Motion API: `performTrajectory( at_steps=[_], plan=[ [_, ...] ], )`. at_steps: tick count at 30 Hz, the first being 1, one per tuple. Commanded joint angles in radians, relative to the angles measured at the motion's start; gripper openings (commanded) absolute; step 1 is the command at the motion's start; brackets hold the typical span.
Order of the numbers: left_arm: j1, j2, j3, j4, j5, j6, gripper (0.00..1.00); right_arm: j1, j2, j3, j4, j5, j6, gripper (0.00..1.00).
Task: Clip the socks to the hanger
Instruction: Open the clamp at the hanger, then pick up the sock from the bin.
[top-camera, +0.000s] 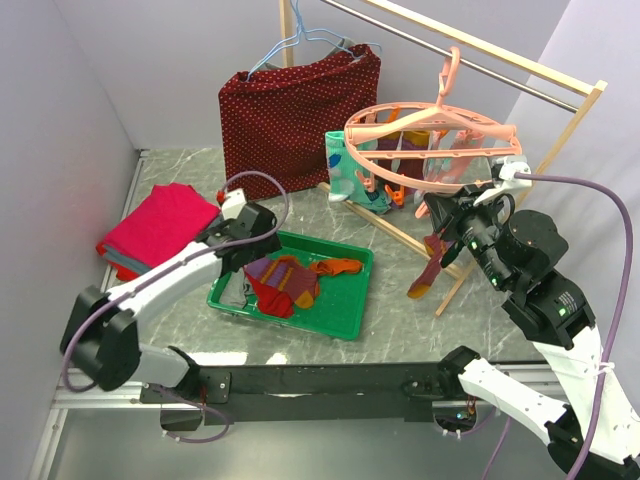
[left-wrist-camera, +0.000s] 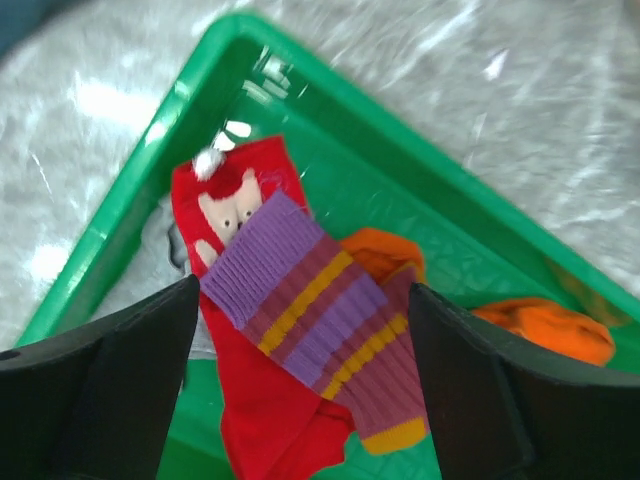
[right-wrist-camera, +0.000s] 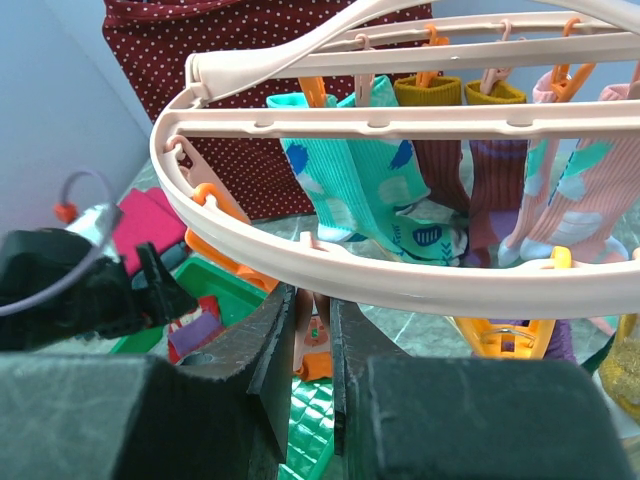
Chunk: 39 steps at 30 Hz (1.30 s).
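Grey marbled tabletop (top-camera: 420, 335): left claw (left-wrist-camera: 303, 290) spread above purple-orange striped sock (left-wrist-camera: 330, 320) in green plastic tray (left-wrist-camera: 400, 200); right claw (right-wrist-camera: 308, 310) pinches pale clip peg (right-wrist-camera: 312, 335) of salmon-pink plastic hanger (right-wrist-camera: 400, 282).

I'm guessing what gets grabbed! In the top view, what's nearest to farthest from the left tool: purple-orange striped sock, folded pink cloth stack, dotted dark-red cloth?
1. purple-orange striped sock, in the green tray under the left tool
2. folded pink cloth stack, far left
3. dotted dark-red cloth, hanging behind

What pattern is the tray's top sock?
The sock is purple with orange stripes; left wrist view.
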Motion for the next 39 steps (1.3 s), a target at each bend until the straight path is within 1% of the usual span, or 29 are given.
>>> performTrajectory(
  at_steps=[1, 4, 11, 18, 26, 27, 30, 31, 33, 34, 36, 37, 39],
  plan=[
    [0.005, 0.057, 0.027, -0.027, 0.012, -0.137, 0.83, 0.001, -0.006, -0.006, 0.040, -0.005, -0.016, 0.11],
    [0.007, 0.098, 0.036, -0.041, 0.002, -0.182, 0.77, 0.001, -0.009, -0.006, 0.042, 0.000, -0.016, 0.11],
    [0.007, 0.192, 0.034, -0.092, -0.005, -0.286, 0.73, 0.001, -0.012, -0.012, 0.051, 0.001, -0.020, 0.11],
    [0.011, 0.261, 0.039, -0.084, -0.001, -0.293, 0.70, 0.002, -0.015, -0.016, 0.056, 0.001, -0.022, 0.11],
    [0.020, 0.284, 0.047, -0.084, -0.004, -0.302, 0.66, -0.001, -0.024, -0.026, 0.059, 0.004, -0.022, 0.11],
    [0.022, 0.285, 0.044, -0.081, -0.002, -0.303, 0.61, 0.001, -0.024, -0.028, 0.059, 0.006, -0.022, 0.11],
    [0.025, 0.290, 0.044, -0.084, -0.002, -0.305, 0.52, 0.002, -0.027, -0.031, 0.062, 0.006, -0.020, 0.11],
    [0.026, 0.291, 0.047, -0.086, -0.004, -0.306, 0.44, -0.001, -0.027, -0.031, 0.062, 0.006, -0.020, 0.11],
    [0.025, 0.288, 0.048, -0.087, -0.005, -0.305, 0.37, 0.002, -0.029, -0.031, 0.062, 0.006, -0.019, 0.11],
    [0.026, 0.287, 0.047, -0.086, -0.005, -0.302, 0.31, 0.001, -0.029, -0.031, 0.063, 0.004, -0.019, 0.11],
    [0.026, 0.281, 0.048, -0.081, -0.005, -0.290, 0.23, 0.001, -0.031, -0.032, 0.063, 0.006, -0.017, 0.11],
    [0.026, 0.279, 0.053, -0.086, -0.007, -0.279, 0.16, 0.001, -0.031, -0.032, 0.062, 0.006, -0.017, 0.11],
    [0.025, 0.273, 0.061, -0.092, -0.013, -0.268, 0.09, 0.001, -0.031, -0.032, 0.062, 0.006, -0.017, 0.11]
  ],
)
